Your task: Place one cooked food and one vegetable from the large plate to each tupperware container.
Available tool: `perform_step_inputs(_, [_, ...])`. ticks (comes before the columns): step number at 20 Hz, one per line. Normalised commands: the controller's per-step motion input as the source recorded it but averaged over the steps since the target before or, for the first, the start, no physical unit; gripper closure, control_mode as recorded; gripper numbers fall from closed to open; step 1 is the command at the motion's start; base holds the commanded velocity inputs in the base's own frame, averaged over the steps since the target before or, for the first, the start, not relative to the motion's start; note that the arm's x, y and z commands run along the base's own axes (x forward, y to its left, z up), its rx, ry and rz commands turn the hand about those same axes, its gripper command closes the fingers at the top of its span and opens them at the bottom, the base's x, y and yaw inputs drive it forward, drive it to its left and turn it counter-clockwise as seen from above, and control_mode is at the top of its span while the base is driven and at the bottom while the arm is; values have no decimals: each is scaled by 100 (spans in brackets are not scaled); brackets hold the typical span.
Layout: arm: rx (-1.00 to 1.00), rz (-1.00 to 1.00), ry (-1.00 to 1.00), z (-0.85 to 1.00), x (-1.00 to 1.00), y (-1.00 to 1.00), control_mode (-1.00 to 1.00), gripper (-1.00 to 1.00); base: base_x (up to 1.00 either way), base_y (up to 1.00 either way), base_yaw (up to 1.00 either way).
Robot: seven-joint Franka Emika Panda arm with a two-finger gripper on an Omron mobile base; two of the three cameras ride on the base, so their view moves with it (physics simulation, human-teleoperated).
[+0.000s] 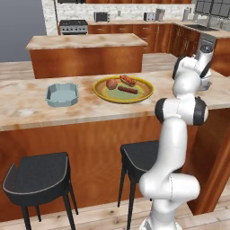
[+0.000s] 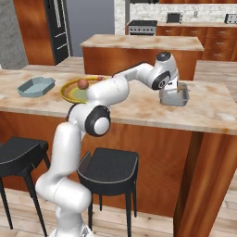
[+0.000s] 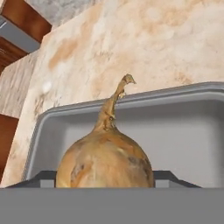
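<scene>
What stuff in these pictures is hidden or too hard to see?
- Hand: in the right base view the arm's wrist covers its fingers, so open or shut is unclear.
- Dark grey container: in the right base view, the hand blocks its inside.
- Onion: in the hand view the grey body of the gripper hides its underside.

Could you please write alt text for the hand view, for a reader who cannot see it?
A brown onion with a dry curled stem sits between the finger tips, close to the camera and over the dark grey tupperware container. The container lies on a mottled beige stone counter.
</scene>
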Motion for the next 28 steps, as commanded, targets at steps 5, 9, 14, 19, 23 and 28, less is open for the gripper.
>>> perform_step_inputs(5, [0,2,-19,-12,-13,32,-100,-100,0,0,0])
perform_step_inputs(9, [0,4,-18,-62,5,98,-100,-100,0,0,0])
perform_step_inputs(14, [-9,12,-45,-7,-59,34,-100,-100,0,0,0])
perform_step_inputs(19, [-18,17,-65,58,-100,38,-100,-100,0,0,0])
perform_step_inputs(23, [-36,26,-25,72,-100,48,-100,-100,0,0,0])
perform_step_inputs(28, [-67,40,0,76,-100,52,-100,-100,0,0,0])
